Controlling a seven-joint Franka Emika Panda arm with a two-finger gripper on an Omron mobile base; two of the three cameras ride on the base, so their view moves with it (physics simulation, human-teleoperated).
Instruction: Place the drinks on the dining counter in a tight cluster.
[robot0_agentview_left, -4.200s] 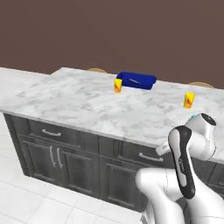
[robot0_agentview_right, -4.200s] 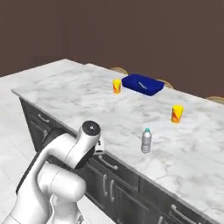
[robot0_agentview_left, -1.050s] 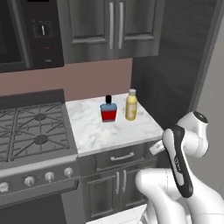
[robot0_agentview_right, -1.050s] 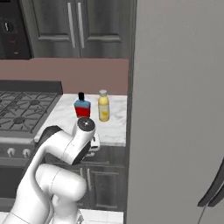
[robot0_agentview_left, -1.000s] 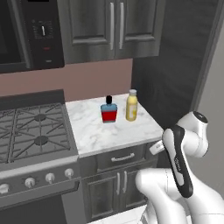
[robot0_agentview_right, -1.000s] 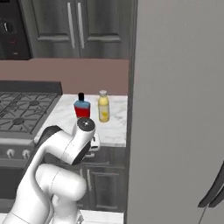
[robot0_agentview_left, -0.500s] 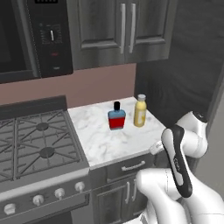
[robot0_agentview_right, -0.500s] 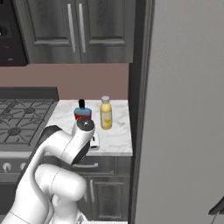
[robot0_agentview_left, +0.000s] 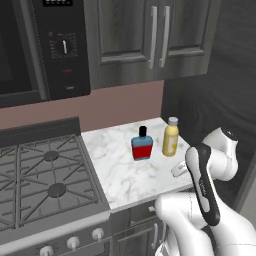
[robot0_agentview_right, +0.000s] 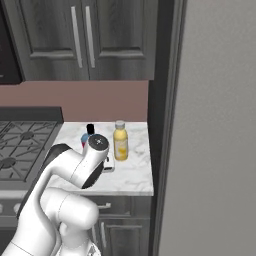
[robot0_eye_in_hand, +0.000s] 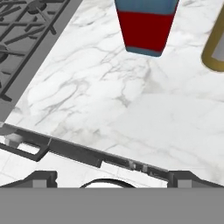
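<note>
The gripper (robot0_eye_in_hand: 111, 177) hangs at the worktop's (robot0_agentview_left: 120, 170) near edge, fingers apart, holding nothing. Farther back stand the red bottle (robot0_agentview_left: 142, 145) and, just beside it, the yellow bottle (robot0_agentview_left: 170, 137), near the stove (robot0_agentview_left: 40, 175).

The small marble worktop (robot0_agentview_left: 125, 172) sits beside the gas stove (robot0_agentview_left: 42, 177), its white, grey-veined surface reaching back to the pinkish wall. Two bottles stand upright on it. The squat red-and-blue bottle (robot0_agentview_left: 142, 144) with its black cap stands ahead of the gripper (robot0_eye_in_hand: 111, 175) and slightly to the right in the hand view. The taller yellow bottle (robot0_agentview_left: 170, 137) with a pale cap stands ahead and to the right, just beside the red-and-blue one but apart from it. Bare marble stretches between the gripper and both bottles. The worktop's front edge lies close below the fingertips in the hand view.
</note>
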